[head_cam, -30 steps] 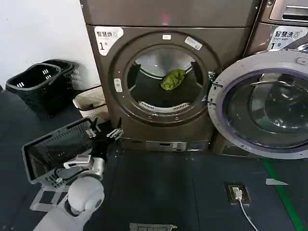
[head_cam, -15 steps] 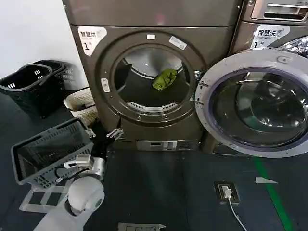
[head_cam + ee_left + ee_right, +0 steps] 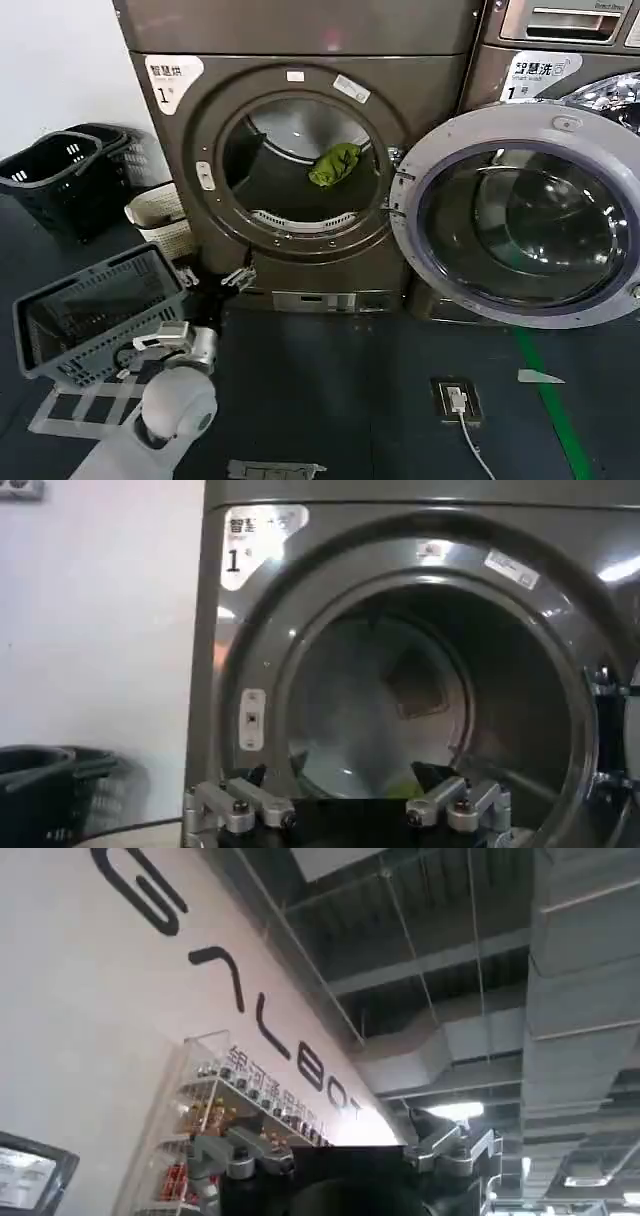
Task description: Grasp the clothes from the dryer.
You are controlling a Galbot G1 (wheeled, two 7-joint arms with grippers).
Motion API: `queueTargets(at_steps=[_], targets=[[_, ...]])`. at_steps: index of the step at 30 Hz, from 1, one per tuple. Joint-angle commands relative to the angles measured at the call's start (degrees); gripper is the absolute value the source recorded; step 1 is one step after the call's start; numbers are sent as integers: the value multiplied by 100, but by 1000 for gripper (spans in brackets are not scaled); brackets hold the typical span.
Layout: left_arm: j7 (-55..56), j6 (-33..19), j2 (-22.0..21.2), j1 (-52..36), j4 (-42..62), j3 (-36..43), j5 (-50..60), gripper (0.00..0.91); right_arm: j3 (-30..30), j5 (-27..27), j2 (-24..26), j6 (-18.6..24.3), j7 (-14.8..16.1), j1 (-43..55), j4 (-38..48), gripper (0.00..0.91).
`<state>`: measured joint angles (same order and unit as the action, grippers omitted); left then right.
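The left claw (image 3: 212, 278) is seen low in front of the dryer (image 3: 300, 160), just below and to the left of its round opening, well short of the drum. Its two fingers (image 3: 240, 802) are spread wide apart with nothing held between them; in the left wrist view they frame the lower part of the porthole. The right claw (image 3: 345, 1153) is raised away from the work, its wrist camera facing a wall with large dark letters, a shelf of bottles (image 3: 215, 1118) and a ceiling; its fingers are spread and nothing is held.

The clothes (image 3: 334, 164), a small bright yellow-green wad, are seen inside the drum, toward the right side of the opening and resting on the dark drum wall. The dryer's door (image 3: 515, 215), silver-rimmed with dark glass, is swung fully open to the right. A white label marked "1" (image 3: 172, 78) is fixed at the dryer's upper left. A grey basket (image 3: 95, 310) is seen near the left arm, with black baskets (image 3: 65, 175) farther left against the wall.
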<state>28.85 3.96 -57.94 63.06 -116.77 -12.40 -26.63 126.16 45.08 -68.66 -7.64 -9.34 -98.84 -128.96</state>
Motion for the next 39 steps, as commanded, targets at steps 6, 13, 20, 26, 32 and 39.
queueTargets(at_steps=[6, 13, 20, 26, 32, 39], targets=[[2, 8, -2, 13, -24, 16, 9, 907, -2, 14, 4, 156, 92, -15, -30, 907], [3, 2, -25, 22, -20, 11, 16, 907, 2, 14, -13, 233, 124, -13, -28, 907], [6, 4, -30, -8, 4, 13, 14, 907, 15, 14, -17, 243, 137, -20, -27, 907], [9, 10, -42, -45, 62, 10, 14, 907, 4, 16, -35, 258, 147, -24, -40, 907], [11, 14, -50, -85, 89, 9, 7, 907, 0, 18, -40, 267, 181, -29, -55, 907], [11, 27, -46, -125, 101, 6, -2, 907, -7, 37, -44, 319, 214, -28, -45, 907]])
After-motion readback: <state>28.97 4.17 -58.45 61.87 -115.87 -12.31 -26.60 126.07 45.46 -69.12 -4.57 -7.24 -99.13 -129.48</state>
